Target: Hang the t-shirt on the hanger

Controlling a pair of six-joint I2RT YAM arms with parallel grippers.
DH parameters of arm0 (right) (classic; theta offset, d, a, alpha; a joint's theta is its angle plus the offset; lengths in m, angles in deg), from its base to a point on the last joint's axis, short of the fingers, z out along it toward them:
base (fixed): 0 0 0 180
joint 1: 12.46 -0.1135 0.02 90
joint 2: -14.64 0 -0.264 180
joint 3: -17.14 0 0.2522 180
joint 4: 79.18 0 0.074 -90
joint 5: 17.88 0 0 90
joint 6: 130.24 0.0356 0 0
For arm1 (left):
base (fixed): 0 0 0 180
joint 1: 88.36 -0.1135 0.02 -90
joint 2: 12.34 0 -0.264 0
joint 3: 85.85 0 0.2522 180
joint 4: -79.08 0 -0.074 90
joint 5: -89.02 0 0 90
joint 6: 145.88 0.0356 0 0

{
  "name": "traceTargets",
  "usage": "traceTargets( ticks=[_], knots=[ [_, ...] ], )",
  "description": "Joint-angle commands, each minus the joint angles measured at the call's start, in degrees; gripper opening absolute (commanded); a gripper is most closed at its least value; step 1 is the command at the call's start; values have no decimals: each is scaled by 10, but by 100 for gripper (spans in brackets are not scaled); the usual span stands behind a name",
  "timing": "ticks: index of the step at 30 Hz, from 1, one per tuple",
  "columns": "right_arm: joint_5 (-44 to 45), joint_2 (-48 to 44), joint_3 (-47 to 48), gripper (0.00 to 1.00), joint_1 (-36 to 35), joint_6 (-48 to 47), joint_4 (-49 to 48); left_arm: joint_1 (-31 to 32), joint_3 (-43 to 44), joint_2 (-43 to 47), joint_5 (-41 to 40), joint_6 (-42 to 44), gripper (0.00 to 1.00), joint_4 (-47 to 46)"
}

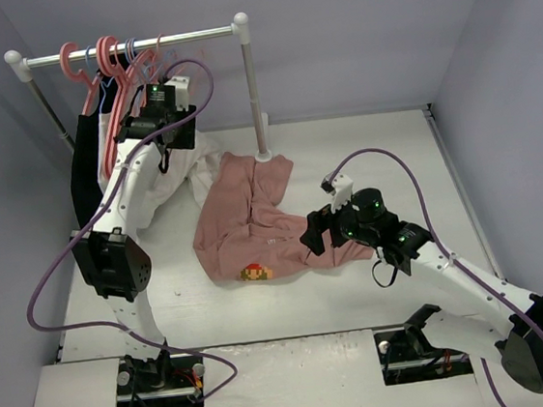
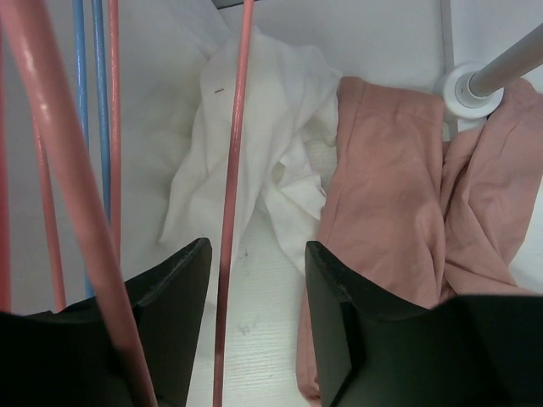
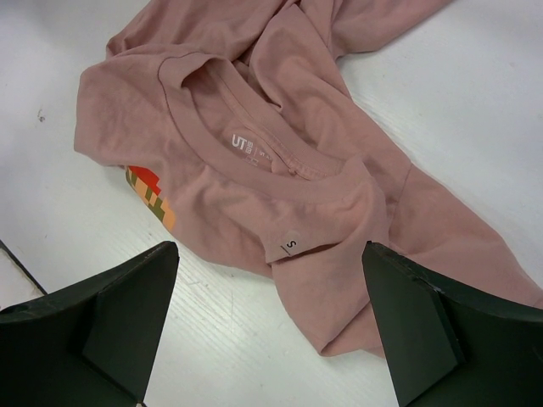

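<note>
Top external view: the task has barely begun. The t-shirt (image 1: 249, 216), dusty pink, lies crumpled on the surface (image 1: 363, 145) near the rack (image 1: 129, 48) (collar up, print at one edge). The left gripper (image 2: 254, 254) has its fingers apart astride the thin pink hanger (image 2: 231, 170), gripping nothing. The right gripper (image 3: 270, 254) hovers with fingers wide over the shirt.

Top external: high over the table's (image 1: 372, 144) near edge, facing the far edge. Left wrist: close, looking down, far-left corner. Right wrist: close, looking down, mid-table. All three share the t-shirt (image 1: 253, 215) (image 2: 382, 195) (image 3: 339, 212).
</note>
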Motion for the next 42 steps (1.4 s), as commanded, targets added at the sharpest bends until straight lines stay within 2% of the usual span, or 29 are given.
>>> traceTargets(
  ticks=[1, 6, 11, 17, 20, 23, 25, 36, 42],
  knots=[
    [-11, -8, 4, 87, -2, 6, -30, -5, 13, 34, 10, -12, 42, -20],
    [-10, -6, 1, 87, -3, 7, -31, -4, 18, 47, 12, -11, 45, -20],
    [-11, -8, 1, 88, -3, 7, -31, -5, 20, 55, 32, -10, 53, -20],
    [-10, -8, 1, 88, -7, 8, -31, -6, 26, 58, 30, -10, 53, -20],
    [-10, -8, 0, 88, -7, 9, -31, -7, 25, 59, 29, -10, 46, -20],
    [-9, -7, 1, 88, -9, 8, -31, -7, 24, 61, 30, -8, 13, -21],
    [-9, -6, 0, 88, -10, 9, -31, -7, 24, 64, 31, -7, 0, -20],
    [-4, -9, 16, 88, -13, 14, -31, -6, 64, 116, 38, -7, 0, -21],
    [10, -5, 19, 88, -14, 10, -30, -5, 18, 181, 47, -3, 0, -31]
  ],
)
